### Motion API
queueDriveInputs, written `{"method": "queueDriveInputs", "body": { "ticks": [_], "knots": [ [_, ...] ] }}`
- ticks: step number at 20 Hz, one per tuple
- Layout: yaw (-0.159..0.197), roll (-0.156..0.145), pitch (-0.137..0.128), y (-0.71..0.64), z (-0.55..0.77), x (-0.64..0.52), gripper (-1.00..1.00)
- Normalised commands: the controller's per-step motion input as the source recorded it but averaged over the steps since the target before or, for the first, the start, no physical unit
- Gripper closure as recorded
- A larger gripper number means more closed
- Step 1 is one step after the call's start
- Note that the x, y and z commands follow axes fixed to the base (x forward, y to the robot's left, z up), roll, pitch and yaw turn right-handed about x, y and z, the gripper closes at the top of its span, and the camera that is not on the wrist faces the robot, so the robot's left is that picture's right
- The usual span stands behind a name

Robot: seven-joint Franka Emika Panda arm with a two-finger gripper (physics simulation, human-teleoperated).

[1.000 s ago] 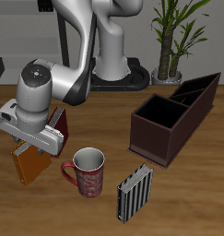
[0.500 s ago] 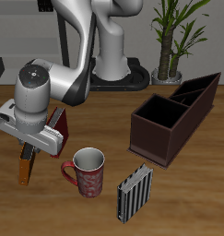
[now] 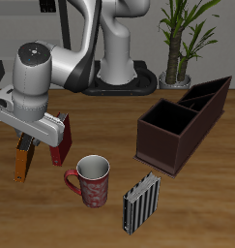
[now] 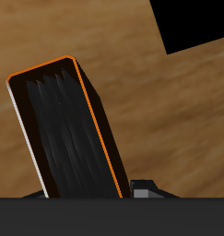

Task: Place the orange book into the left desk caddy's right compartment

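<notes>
My gripper (image 3: pixel 29 145) is shut on the top of the orange book (image 3: pixel 22 160), which hangs upright and edge-on just above the table, beside the dark red book (image 3: pixel 61 139). The wrist view looks down on the orange book (image 4: pixel 67 129): a dark face with a bright orange rim, held between my fingers with wooden tabletop beneath. The left desk caddy (image 3: pixel 160 145) is a dark maroon box with a level front rim and a black, divided interior. It stands across the table from the gripper, beyond the mug.
A red patterned mug (image 3: pixel 93 180) sits between the gripper and the caddy. A black-and-white striped book (image 3: pixel 140 201) stands near the table's front edge. A maroon section with slanted sides (image 3: pixel 215 100) forms the caddy's rear. A potted plant (image 3: pixel 179 39) stands behind.
The gripper has risen with the orange book, lifting it from the table. The book now shows edge-on instead of its broad cover.
</notes>
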Motion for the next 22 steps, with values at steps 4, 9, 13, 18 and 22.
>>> {"method": "queueDriveInputs", "body": {
  "ticks": [4,9,13,18,22],
  "knots": [
    [0.010,-0.010,-0.069,0.05,0.57,-0.21,1.00],
    [0.007,-0.008,-0.040,0.00,0.41,-0.21,1.00],
    [0.012,-0.021,-0.033,0.01,0.52,-0.39,1.00],
    [-0.010,-0.016,-0.046,0.01,0.49,-0.37,1.00],
    [-0.013,-0.032,-0.053,0.09,0.71,-0.64,1.00]
  ]
}}
